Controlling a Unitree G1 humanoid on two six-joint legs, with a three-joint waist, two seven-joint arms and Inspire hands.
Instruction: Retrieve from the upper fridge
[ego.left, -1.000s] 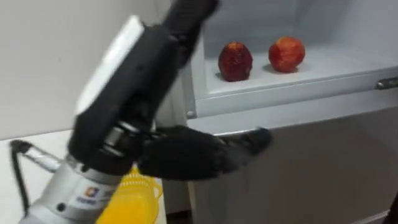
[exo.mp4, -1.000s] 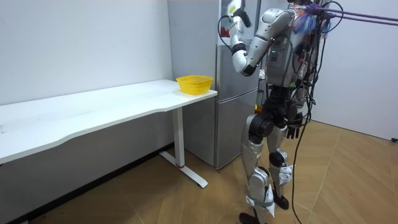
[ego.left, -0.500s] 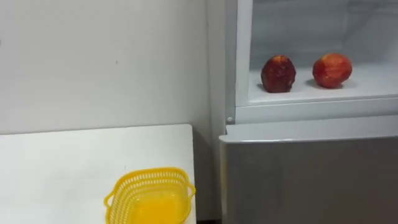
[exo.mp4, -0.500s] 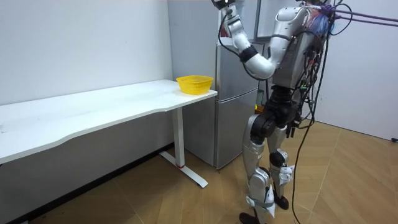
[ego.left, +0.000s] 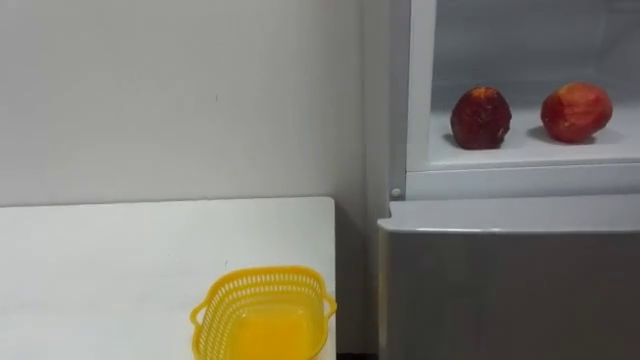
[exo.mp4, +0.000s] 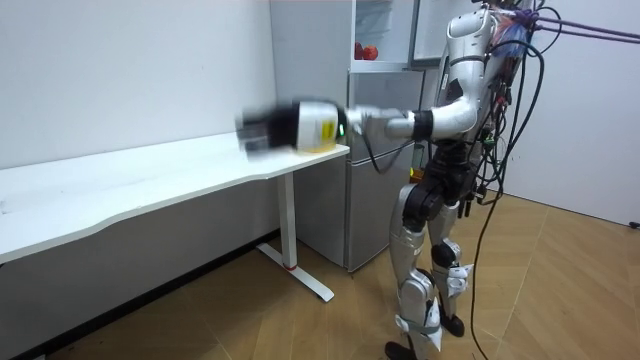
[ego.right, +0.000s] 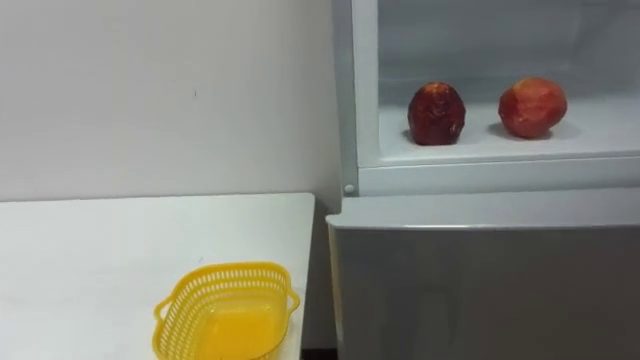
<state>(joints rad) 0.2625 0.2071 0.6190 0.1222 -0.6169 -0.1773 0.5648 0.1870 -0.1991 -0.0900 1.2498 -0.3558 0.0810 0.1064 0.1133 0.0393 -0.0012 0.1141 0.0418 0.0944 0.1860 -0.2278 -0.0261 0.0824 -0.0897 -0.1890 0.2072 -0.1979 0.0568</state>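
Two apples lie on the white shelf (ego.left: 530, 150) of the open upper fridge: a dark red apple (ego.left: 481, 117) on the left and a lighter red apple (ego.left: 575, 111) to its right. In the room view I stand in front of the fridge (exo.mp4: 375, 170). My left arm stretches out level toward the room view's left, and my left hand (exo.mp4: 262, 130) is a blur above the table's end near the basket. My right hand (exo.mp4: 466, 206) hangs by my hip.
A yellow plastic basket (ego.left: 215, 310) stands at the near right corner of the white table (ego.left: 120, 270), just left of the fridge. The lower fridge door (ego.left: 510, 290) is closed. A bare wall rises behind the table.
My left arm has swung from high at the fridge down and out over the table, leaving the eye view. The camera has shifted a little, so fridge and basket sit further right.
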